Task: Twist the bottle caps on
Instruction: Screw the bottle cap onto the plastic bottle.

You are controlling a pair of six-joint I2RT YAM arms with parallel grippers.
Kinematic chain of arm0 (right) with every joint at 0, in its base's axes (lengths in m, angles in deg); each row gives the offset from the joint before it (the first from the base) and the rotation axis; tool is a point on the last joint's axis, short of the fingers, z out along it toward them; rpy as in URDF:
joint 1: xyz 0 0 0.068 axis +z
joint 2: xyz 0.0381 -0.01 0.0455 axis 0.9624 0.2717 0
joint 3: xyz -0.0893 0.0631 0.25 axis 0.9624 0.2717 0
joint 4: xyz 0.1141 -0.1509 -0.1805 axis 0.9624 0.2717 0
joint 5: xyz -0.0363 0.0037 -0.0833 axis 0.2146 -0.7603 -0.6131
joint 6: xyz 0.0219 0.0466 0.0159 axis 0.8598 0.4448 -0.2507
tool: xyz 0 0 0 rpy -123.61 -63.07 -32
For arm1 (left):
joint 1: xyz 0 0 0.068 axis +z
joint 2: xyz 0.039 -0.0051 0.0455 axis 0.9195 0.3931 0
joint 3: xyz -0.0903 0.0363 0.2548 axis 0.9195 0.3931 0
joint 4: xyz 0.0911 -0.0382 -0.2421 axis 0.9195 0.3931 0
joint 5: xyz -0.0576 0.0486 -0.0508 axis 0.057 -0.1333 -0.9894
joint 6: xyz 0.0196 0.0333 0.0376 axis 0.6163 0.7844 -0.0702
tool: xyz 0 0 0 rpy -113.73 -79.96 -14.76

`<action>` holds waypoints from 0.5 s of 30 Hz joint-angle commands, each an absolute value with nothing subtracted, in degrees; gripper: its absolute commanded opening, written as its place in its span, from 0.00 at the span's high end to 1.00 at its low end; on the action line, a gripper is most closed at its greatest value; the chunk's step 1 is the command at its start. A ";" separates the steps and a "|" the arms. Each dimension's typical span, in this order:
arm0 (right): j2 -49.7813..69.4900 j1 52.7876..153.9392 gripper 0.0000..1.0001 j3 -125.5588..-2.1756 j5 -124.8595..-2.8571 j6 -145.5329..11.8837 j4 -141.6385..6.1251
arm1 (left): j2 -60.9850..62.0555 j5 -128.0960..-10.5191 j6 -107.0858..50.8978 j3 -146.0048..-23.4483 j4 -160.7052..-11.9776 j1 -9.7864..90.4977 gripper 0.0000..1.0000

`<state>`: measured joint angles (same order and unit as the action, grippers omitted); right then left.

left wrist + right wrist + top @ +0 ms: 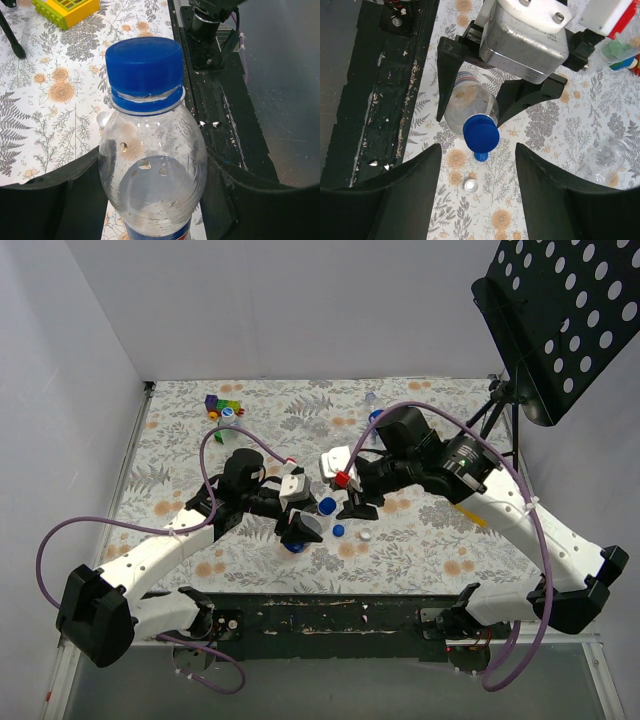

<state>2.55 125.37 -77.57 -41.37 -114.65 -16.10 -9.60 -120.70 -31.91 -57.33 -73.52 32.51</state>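
My left claw [297, 530] was partly closed, clamped on the clear body of a plastic bottle [152, 165]; I held the bottle over the near middle of the table [170, 440]; its blue cap [144, 62] sat on the neck above a blue ring; my right claw [479, 160] hung spread wide over that cap, holding nothing; a blue label [157, 234] showed low on the bottle, but I could not read its writing; a loose blue cap [480, 157] and a small white cap [470, 186] lay on the table beneath.
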 commanded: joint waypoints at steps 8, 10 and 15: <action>6.29 125.74 0.34 -81.75 -36.96 -118.02 -14.04 | -10.27 -123.36 -31.10 -59.58 -73.60 32.67 1.00; 6.82 125.65 0.36 -82.27 -36.70 -118.02 -13.69 | -10.53 -123.45 -30.93 -59.49 -73.60 32.67 1.00; 7.96 125.74 0.43 -83.15 -36.26 -118.20 -12.72 | -10.88 -123.45 -30.75 -59.49 -73.52 32.67 1.00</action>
